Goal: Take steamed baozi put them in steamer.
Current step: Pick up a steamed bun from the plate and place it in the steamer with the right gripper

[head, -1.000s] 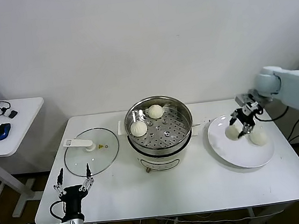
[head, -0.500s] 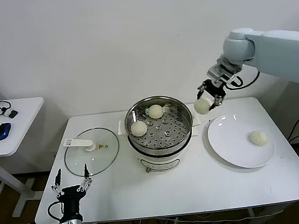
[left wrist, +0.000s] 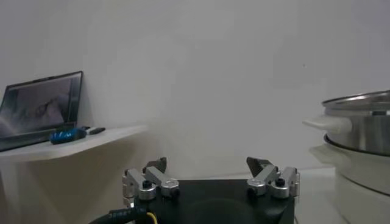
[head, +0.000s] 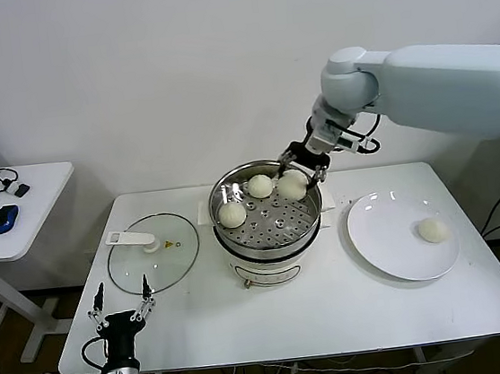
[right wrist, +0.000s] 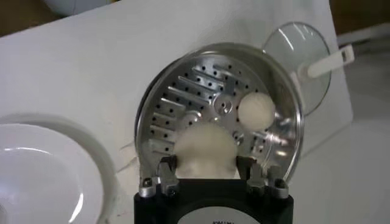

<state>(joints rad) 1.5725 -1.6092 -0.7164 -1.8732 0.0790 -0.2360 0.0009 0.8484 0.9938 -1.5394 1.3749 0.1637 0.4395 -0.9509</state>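
The steel steamer (head: pixel 268 230) stands mid-table with two baozi on its perforated tray, one at the back (head: pixel 260 186) and one at the left (head: pixel 231 214). My right gripper (head: pixel 302 170) hangs over the tray's back right, shut on a third baozi (head: pixel 292 186). In the right wrist view this baozi (right wrist: pixel 205 150) fills the gap between the fingers of the right gripper (right wrist: pixel 207 163), with another baozi (right wrist: pixel 256 109) on the tray beyond. A further baozi (head: pixel 433 230) lies on the white plate (head: pixel 383 244). My left gripper (head: pixel 120 294) is parked, open and holding nothing, at the table's front left.
The glass lid (head: pixel 154 252) lies flat left of the steamer. A side table (head: pixel 26 203) at far left holds a blue mouse (head: pixel 4 219) and a laptop (left wrist: pixel 39 109). The table's front strip (head: pixel 319 314) is bare white surface.
My right arm lifted a baozi off the plate and swung left with it, from over the plate to over the steamer's back right. The left arm stayed put.
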